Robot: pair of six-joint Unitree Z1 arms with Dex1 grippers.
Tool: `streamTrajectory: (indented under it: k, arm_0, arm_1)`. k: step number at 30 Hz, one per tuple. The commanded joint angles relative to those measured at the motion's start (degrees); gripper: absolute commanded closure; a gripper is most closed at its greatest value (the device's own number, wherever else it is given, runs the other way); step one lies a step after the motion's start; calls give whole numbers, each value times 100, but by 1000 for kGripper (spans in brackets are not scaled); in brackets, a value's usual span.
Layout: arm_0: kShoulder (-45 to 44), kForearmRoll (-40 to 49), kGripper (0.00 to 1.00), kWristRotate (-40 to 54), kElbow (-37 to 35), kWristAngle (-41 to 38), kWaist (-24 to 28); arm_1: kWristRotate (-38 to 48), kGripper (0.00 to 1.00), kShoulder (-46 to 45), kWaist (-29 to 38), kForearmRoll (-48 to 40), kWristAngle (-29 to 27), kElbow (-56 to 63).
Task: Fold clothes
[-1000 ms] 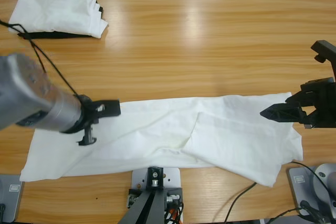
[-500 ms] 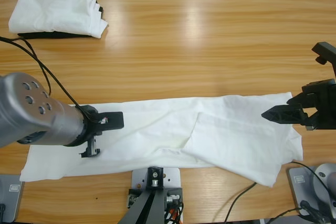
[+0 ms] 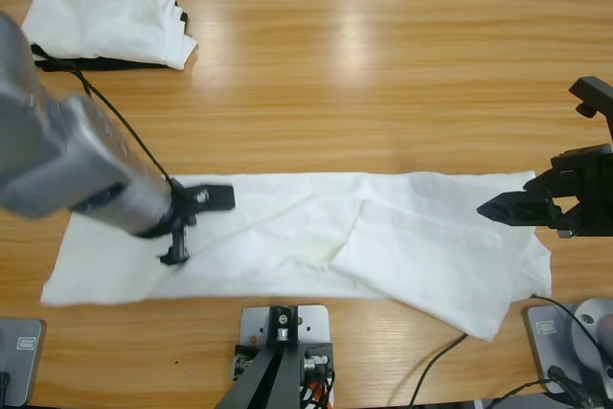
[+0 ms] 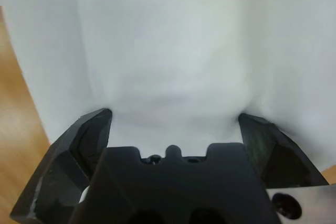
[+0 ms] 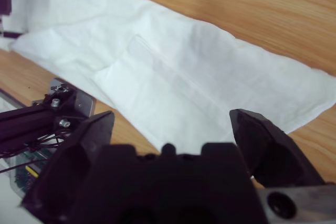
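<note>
The T-shirt [image 3: 316,237] lies as a long white band across the near side of the worktop [image 3: 364,74], already folded lengthwise, so the step in hand looks like the crosswise fold. The left end effector [image 3: 196,227] is spread wide and pressed down on the cloth near its left end; the right end effector [image 3: 498,208], also spread and grasping nothing, hovers over the right end. Next, the left one, still spread, will probably slide the cloth further toward the far side.
</note>
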Motion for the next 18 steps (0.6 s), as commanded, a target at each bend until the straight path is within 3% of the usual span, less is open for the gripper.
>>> streamTrajectory:
  k: [1,6,9,15,18]
  arm_0:
    - [994,123,87,182,-237,171,1190]
    - [1066,195,87,194,-332,171,1496]
    - [1060,202,87,212,-329,162,1508]
    - [1039,234,87,221,-322,162,1508]
    - [1006,262,87,221,-304,162,1508]
  arm_1:
    - [47,111,250,49,67,-93,10]
    - [58,81,874,106,211,-134,-221]
    - [615,82,1204,303,265,-439,-210]
    - [1459,177,1754,304,-591,111,340]
    - [1918,179,2136,304,-933,269,447]
